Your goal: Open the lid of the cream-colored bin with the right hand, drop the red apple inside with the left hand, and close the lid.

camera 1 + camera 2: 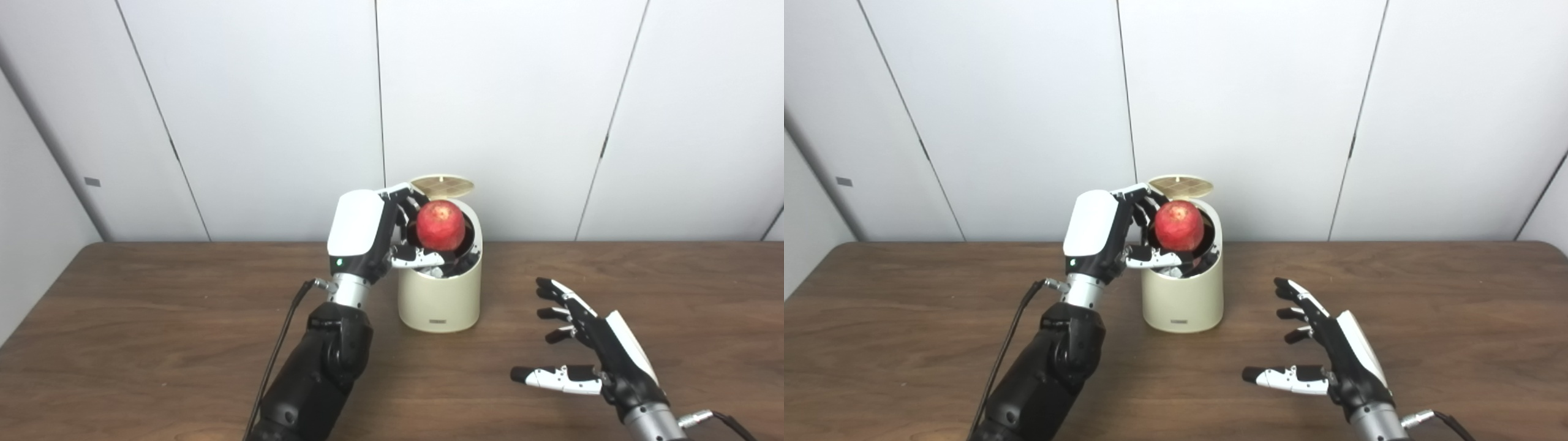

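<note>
Left robot hand [367, 236] – glossy white back shell, black fingers with white segments, small green light near silver wrist collar; black forearm, thin black cable. Right robot hand [591, 352] – same build, silver connector at wrist.

No text can be read; the small label low on the bin [438, 321] is illegible.

I see the cream-colored bin [440, 294] upright, its round lid [442, 185] tipped up behind the opening. The red apple [440, 225] sits over the bin's mouth.
</note>
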Tool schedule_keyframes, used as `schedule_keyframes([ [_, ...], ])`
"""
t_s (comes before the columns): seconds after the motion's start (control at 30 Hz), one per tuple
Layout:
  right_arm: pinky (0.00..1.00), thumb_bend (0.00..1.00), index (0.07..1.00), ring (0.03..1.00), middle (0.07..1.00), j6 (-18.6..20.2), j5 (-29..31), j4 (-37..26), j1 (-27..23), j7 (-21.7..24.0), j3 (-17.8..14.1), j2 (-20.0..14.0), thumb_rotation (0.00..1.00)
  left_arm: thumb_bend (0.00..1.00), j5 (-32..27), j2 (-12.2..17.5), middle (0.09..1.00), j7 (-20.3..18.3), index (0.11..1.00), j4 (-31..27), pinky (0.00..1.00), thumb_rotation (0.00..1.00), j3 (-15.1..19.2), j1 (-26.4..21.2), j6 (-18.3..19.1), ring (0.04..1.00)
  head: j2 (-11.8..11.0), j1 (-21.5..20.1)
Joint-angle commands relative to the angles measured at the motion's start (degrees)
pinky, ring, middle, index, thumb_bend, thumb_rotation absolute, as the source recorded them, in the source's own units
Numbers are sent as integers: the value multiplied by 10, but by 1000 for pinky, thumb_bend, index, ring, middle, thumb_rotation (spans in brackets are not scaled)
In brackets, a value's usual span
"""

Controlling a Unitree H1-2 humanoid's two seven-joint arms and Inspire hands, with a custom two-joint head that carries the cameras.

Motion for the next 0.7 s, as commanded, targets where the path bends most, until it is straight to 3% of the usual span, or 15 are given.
schedule_keyframes([
  [0.0,614,699,887,782,870,-15,-1,-24,-12,-10,-1,-1,206,870,5,11,578,3,660,-18,400,152,1,-25,8,504,1,1],
  [0.67,602,676,888,781,877,-23,5,-13,-16,-10,-1,-3,178,883,-26,30,571,-22,650,-60,408,278,-4,-3,-7,499,5,9],
])
